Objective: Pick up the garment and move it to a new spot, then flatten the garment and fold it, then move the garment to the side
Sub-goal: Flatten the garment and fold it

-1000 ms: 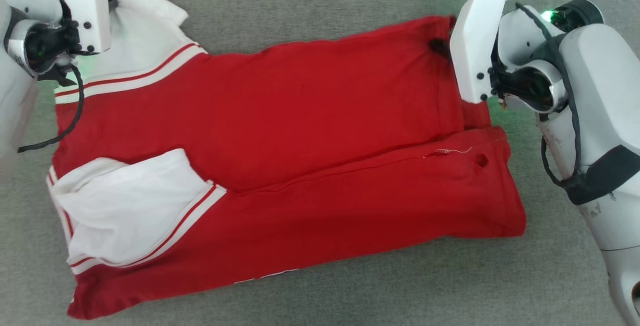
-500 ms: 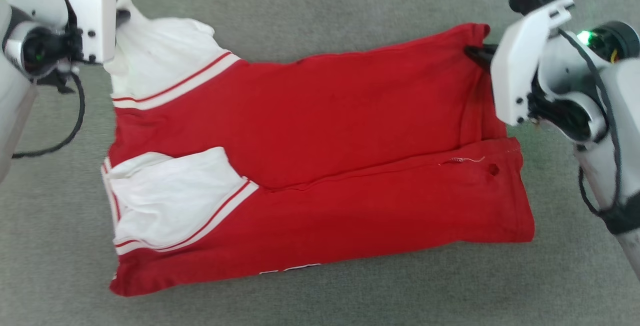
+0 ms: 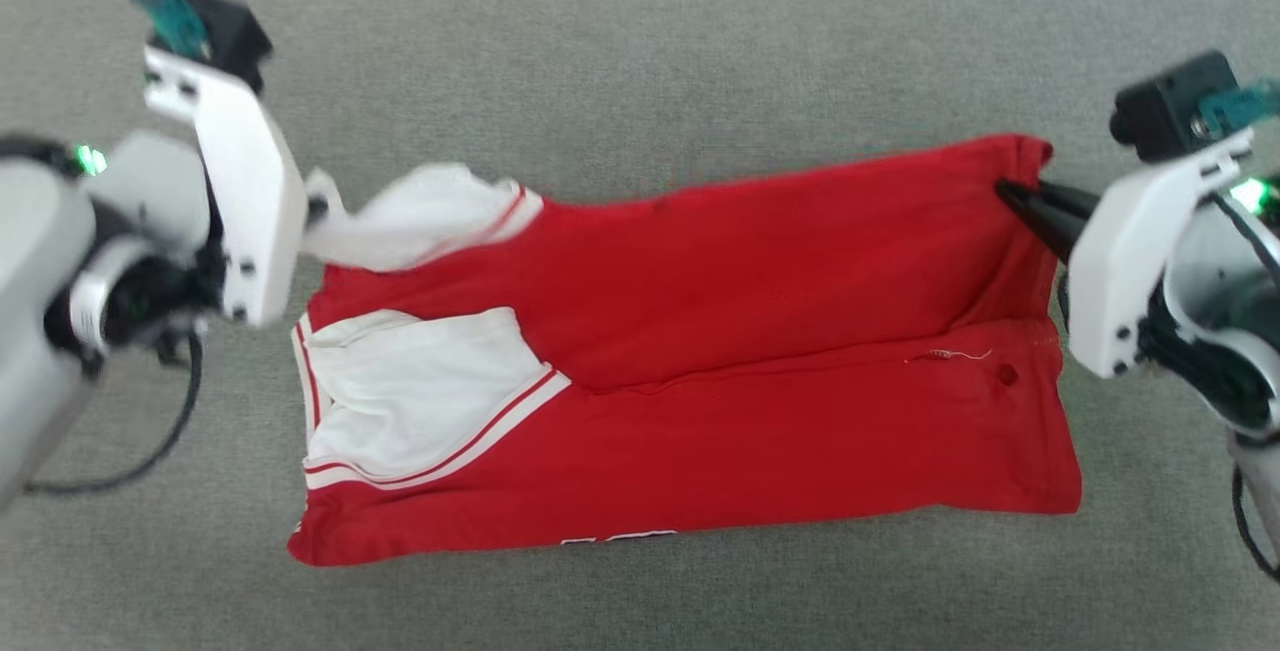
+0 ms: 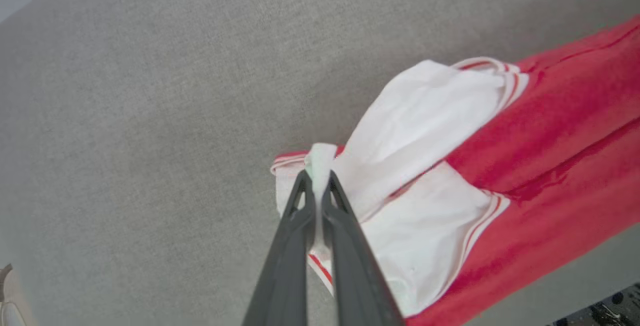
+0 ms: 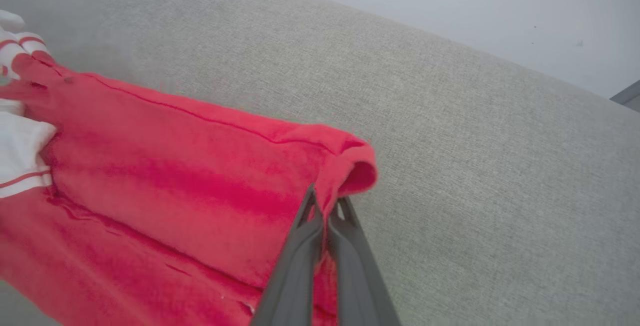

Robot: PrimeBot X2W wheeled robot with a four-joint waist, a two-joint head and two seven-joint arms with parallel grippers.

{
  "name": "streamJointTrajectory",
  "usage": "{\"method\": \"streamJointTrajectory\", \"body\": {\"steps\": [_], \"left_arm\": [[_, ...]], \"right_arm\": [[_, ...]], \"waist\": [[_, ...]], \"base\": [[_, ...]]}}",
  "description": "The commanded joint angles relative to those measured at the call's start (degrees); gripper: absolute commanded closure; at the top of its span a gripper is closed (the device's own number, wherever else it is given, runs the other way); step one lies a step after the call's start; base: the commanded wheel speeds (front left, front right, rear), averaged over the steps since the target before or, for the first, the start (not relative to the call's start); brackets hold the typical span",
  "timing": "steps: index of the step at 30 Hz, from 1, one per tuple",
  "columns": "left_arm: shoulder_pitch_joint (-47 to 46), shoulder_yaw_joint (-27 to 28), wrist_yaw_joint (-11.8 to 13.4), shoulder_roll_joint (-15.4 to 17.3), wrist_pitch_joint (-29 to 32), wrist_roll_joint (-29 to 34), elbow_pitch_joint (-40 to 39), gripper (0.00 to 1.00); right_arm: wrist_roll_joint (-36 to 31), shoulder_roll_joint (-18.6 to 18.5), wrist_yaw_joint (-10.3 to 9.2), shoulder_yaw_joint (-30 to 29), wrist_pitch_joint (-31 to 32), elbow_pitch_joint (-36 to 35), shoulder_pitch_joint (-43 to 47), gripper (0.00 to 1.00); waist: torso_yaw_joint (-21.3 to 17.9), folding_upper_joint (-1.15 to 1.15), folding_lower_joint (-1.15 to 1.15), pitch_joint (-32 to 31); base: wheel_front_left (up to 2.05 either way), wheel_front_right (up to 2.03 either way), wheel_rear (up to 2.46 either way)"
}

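Fold step, by the look of it: far long edge raised off the grey fabric worktop (image 3: 640, 41), presumably to be brought over toward the near edge. Keep the garment (image 3: 760, 291) taut between both grips, lift both ends level, lay the raised edge flush on the near one, let go only once flat.

Left pincer (image 4: 316, 176) clamped on the white strap end (image 4: 321, 153); right pincer (image 5: 326, 201) clamped on the far red hem corner (image 5: 357, 166).

Spread mid-worktop, doubled along its length. Red body, white lining turned out at the armhole, white-and-red striped trim, sliver of white lettering (image 3: 620, 537) at the near edge, small hole (image 3: 1008, 374) near the hem.
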Motion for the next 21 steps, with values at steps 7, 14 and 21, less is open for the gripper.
{"method": "streamJointTrajectory", "body": {"steps": [7, 14, 21], "left_arm": [[10.7, -0.6, 9.6, 7.8, 0.4, -2.2, -19.0, 1.0], [18.1, -2.2, 12.8, 8.6, -1.6, -4.5, -21.8, 1.0], [21.1, -2.8, 11.2, 5.0, -4.6, -5.8, -14.3, 1.0]], "right_arm": [[-0.6, -1.0, -0.02, -4.3, 3.7, -8.9, 10.8, 1.0], [-1.3, 0.8, -0.02, -6.5, 6.6, -9.6, 18.2, 1.0], [-3.0, 2.6, -0.02, -5.2, 5.2, -6.0, 18.7, 0.0]], "waist": [[1.1, 0.0, 0.0, -0.5], [1.3, 0.0, 0.0, -0.3], [0.8, 0.0, 0.0, -0.2]], "base": [[0.0, 0.0, 0.0], [0.0, 0.0, 0.0], [0.0, 0.0, 0.0]]}}
